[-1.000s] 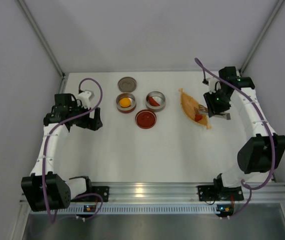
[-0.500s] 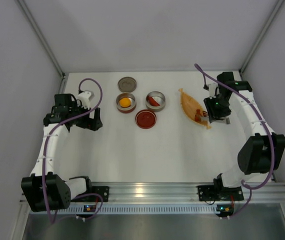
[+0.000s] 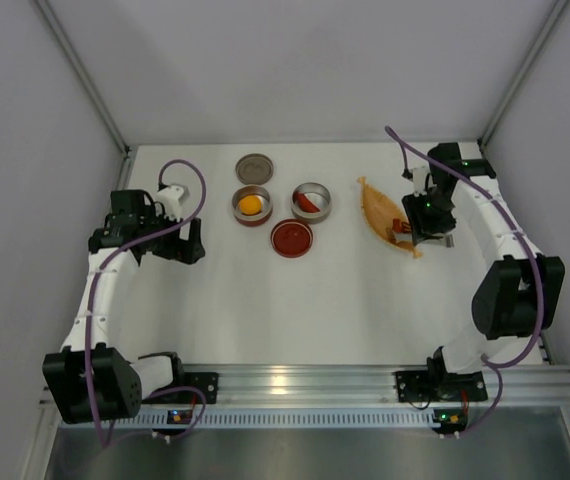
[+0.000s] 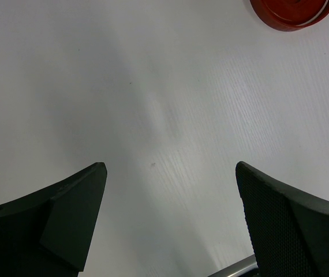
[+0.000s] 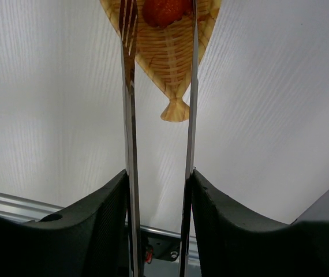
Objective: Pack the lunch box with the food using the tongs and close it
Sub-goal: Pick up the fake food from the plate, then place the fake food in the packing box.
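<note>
Against a second ago, finds the right claw (image 3: 417, 227) drawn in toward the near end of the orange leaf-shaped dish (image 3: 375, 205), with the forearm swung away from the right wall. Finds the left claw (image 3: 191, 240) in the same spot beside the left wall.

On the right: pinching the tongs (image 5: 129, 115), one thin arm against each finger, the arms standing apart. Reaching out over the dish's tail end, with a red slice (image 5: 163, 10) lying in the dish between the tongs' tips; cannot tell whether touching.

On the left: spread wide, hanging low over bare table (image 4: 153, 86).

From above: shows a tin (image 3: 233, 206) holding the round orange-yellow piece (image 3: 250, 204), a second tin (image 3: 327, 203) holding another red slice (image 3: 307, 202), a red lid (image 3: 292, 238) just in front, a grey lid (image 3: 253, 166) behind. From the right wrist only: shows the dish's woven ribs and the gap between the tongs' arms.
</note>
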Robot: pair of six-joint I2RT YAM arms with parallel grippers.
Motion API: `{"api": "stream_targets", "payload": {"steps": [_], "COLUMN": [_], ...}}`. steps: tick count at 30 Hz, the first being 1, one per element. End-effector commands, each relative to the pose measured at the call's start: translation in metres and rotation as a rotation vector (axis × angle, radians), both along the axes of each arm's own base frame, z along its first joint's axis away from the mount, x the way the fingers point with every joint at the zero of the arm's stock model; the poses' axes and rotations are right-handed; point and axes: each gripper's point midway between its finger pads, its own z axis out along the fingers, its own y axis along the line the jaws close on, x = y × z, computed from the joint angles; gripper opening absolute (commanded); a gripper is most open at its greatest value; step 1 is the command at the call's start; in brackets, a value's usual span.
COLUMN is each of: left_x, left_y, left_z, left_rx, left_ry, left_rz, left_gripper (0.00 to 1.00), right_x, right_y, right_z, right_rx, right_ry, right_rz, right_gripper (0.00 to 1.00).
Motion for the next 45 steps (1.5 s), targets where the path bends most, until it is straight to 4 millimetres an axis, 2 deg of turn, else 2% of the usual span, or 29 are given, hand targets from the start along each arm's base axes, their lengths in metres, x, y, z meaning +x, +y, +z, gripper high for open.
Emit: {"api": "stream_targets", "payload": {"steps": [1,9,14,25,33,38,40,45], "left_x": [0.005,0.007,0.007,0.007,0.007,0.008,0.007,0.013], "left_y": [0.002,0.002,0.002,0.005,0.004,0.002,-0.001,-0.006], "left_z": [0.005,0.003,0.003,0.006,0.007,0.009,0.009,0.010], "left_rx": [0.008,0.010,0.010,0.028,0.020,0.011,-0.002,-0.042], "left_ry": [-0.047,-0.046,-0.046,-0.051,-0.049,-0.053,-0.053,-0.045], "left_rz": [-0.011,-0.009,-0.011,-0.006,-0.009,-0.016,-0.027,-0.026], "left_gripper": [0.98,0.98,0.98,0.98,0.98,0.98,0.98,0.98], "right_x": [0.021,0.024,0.023,0.032,0.040,0.050,0.054,0.070], "right_y": [0.009,0.011,0.012,0.015,0.018,0.032,0.039,0.073], "right_z": [0.014,0.008,0.013,0.036,0.059,0.077,0.079,0.090], "right_rx": [0.024,0.026,0.031,0.054,0.072,0.112,0.115,0.131], "right_ry": [-0.085,-0.077,-0.082,-0.140,-0.205,-0.258,-0.263,-0.323], "right_rz": [-0.003,0.002,0.013,0.017,0.038,0.091,0.120,0.229], "right_gripper": [0.45,0.43,0.34,0.13,0.09,0.09,0.09,0.10]}}
